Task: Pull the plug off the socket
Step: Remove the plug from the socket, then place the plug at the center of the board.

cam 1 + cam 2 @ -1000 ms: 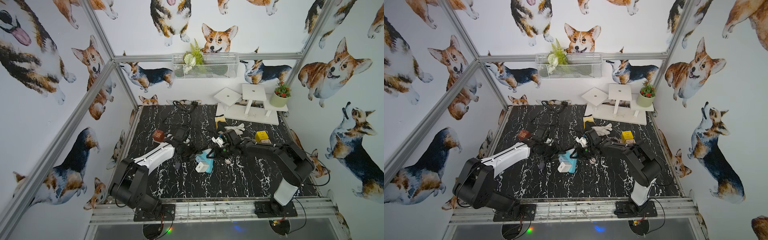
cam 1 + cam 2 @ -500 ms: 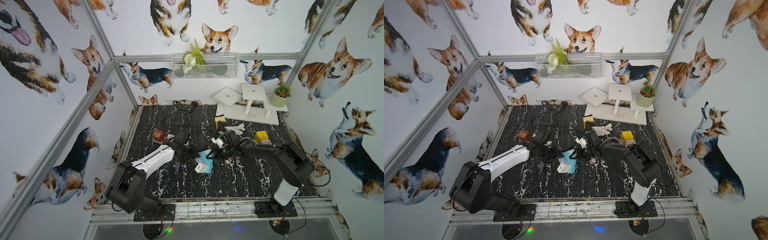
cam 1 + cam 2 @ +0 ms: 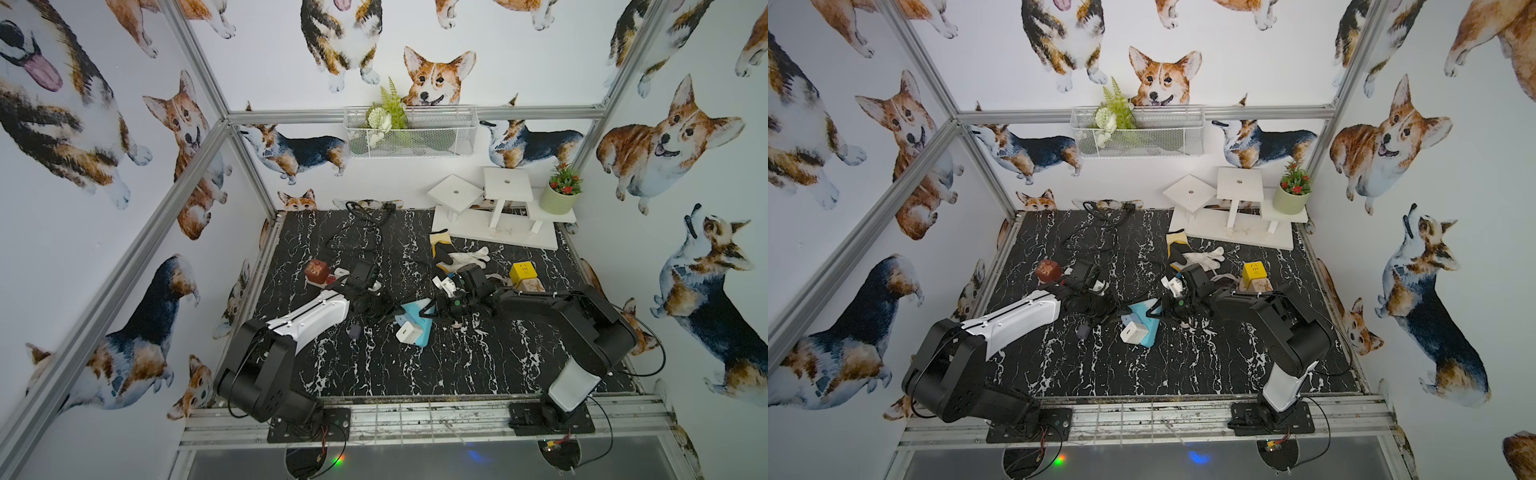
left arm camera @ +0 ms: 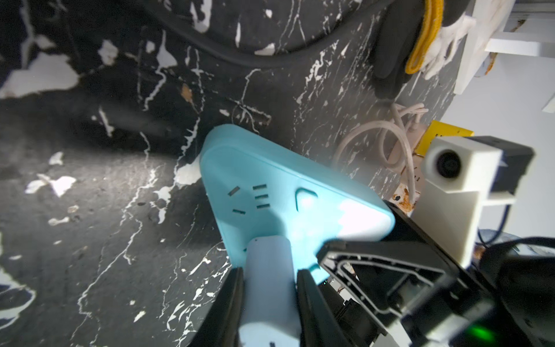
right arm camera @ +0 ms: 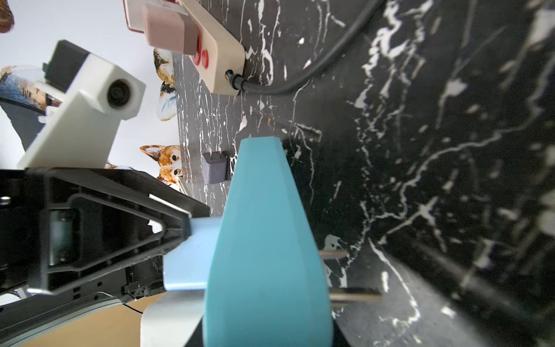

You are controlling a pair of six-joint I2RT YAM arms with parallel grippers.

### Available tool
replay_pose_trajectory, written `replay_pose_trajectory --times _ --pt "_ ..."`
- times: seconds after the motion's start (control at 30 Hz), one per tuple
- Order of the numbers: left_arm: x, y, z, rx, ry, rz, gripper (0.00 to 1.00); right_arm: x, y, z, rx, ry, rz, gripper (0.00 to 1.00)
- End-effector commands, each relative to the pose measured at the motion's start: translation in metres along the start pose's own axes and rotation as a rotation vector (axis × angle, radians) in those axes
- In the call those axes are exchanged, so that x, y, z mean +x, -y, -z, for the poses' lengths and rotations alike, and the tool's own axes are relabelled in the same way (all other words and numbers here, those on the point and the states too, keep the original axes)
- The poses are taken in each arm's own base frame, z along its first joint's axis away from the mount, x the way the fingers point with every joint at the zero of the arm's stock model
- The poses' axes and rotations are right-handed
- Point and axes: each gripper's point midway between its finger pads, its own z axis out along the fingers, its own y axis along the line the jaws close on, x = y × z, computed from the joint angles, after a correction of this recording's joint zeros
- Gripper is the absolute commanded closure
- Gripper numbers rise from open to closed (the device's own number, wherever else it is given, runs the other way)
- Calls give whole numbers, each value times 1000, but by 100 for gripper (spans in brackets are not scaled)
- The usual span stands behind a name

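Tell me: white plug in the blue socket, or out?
In: white plug sits flush against the blue socket, no gap showing, left fingers clamped on the light-blue plug beside it.

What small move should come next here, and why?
Probably pull the left gripper straight back from the blue socket. It is shut on the light-blue plug, which sits flush in the socket, while the right gripper grips the socket's edge to brace it.

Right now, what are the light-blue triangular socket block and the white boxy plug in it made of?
The light-blue triangular socket block: likely moulded plastic, smooth satin; soft glare, rounded edges, crisp slots. The white boxy plug: probably plastic too, matte, uniform colour.
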Motion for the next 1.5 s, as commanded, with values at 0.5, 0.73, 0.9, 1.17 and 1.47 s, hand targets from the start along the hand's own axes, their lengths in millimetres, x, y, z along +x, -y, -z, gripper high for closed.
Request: replay_pose_trajectory --times 0.5,0.73,0.9,1.17,1.47 --pt "12 -16 35 -236 -117 29 100 19 50 5 311 -37 -36 100" --pt "19 -50 71 -503 -171 -9 100 17 46 5 311 -49 -26 100" --pt "0 -94 116 -765 -100 75 100 15 44 5 305 -51 -27 100" --pt "-50 -161 191 -1088 95 231 100 14 42 1 296 -60 -30 100" --pt "-60 -193 169 -1101 14 256 100 16 42 -1 288 -78 -23 100"
